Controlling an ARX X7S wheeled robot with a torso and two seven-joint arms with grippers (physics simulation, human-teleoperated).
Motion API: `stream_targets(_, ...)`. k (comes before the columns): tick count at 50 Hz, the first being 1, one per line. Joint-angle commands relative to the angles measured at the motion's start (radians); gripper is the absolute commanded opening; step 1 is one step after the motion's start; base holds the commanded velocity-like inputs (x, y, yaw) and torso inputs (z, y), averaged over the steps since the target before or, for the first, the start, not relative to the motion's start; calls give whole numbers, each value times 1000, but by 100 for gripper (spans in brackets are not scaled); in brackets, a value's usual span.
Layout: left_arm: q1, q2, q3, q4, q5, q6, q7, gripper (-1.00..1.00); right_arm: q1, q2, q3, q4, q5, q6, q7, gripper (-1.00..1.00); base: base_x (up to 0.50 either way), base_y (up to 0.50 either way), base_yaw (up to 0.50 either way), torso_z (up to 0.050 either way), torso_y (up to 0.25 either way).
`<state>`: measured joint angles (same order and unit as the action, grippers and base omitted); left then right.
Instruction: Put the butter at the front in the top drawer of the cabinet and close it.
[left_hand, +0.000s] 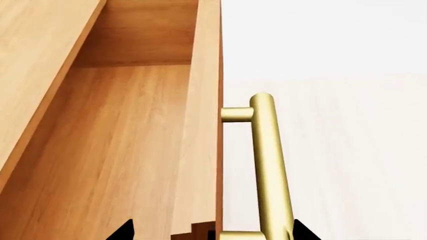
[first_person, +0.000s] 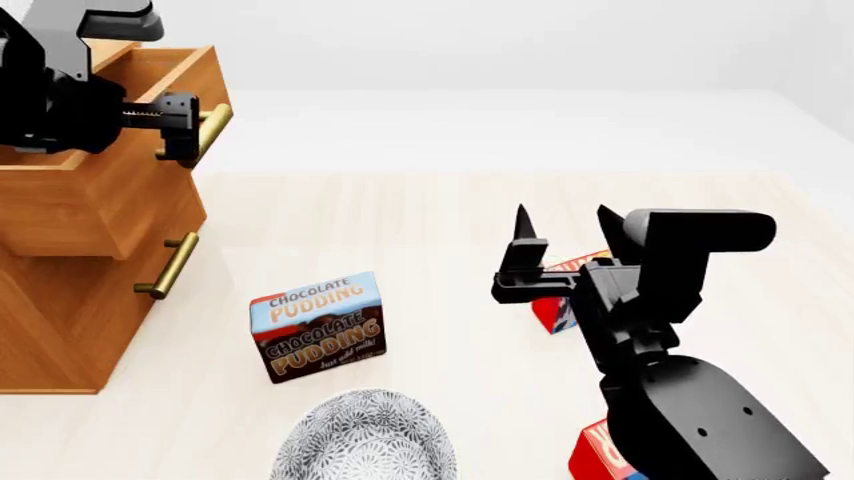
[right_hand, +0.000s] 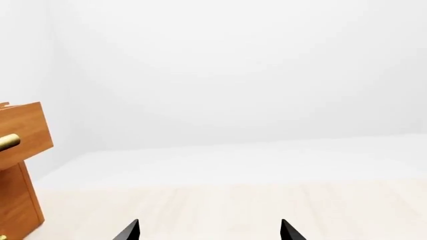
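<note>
The cabinet (first_person: 54, 320) stands at the far left with its top drawer (first_person: 94, 205) pulled out and nothing visible in the part of its wooden inside (left_hand: 120, 150) that shows. My left gripper (first_person: 180, 125) is at the drawer's brass handle (left_hand: 270, 165). It is open, and its fingertips (left_hand: 123, 231) straddle the drawer front and the handle bar. One butter carton (first_person: 561, 305) lies on the floor behind my right gripper (first_person: 567, 222), partly hidden. A second butter carton (first_person: 594, 455) shows at the bottom edge beside the right arm. The right gripper is open, empty, tips pointing up.
A chocolate pudding box (first_person: 318, 325) stands in the middle of the floor. A patterned grey bowl (first_person: 363, 440) sits nearer, at the bottom edge. The lower drawer, shut, shows its brass handle (first_person: 167, 265). In the right wrist view the cabinet (right_hand: 20, 150) is at the far left.
</note>
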<state>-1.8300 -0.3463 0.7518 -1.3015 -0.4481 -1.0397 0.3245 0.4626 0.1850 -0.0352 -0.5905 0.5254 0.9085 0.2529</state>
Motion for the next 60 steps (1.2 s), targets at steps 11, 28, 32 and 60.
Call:
stream_targets(11,40,26,-146,-3,171,1,107,100,7,4,-7,8,8,-10,17,100,0,0,0,0,0)
stream_targets(28,98,10,-171,156,142,-74,138,100,5,5,7,-11,28,-4,43,100,0,0,0,-1,0)
stream_targets(32,106,7,-173,183,134,-84,147,100,5,7,10,-18,33,0,49,100,0,0,0,0,0)
stream_targets(60,116,39,-161,176,130,-45,189,100,5,19,8,-31,56,2,70,100,0,0,0,-1,0)
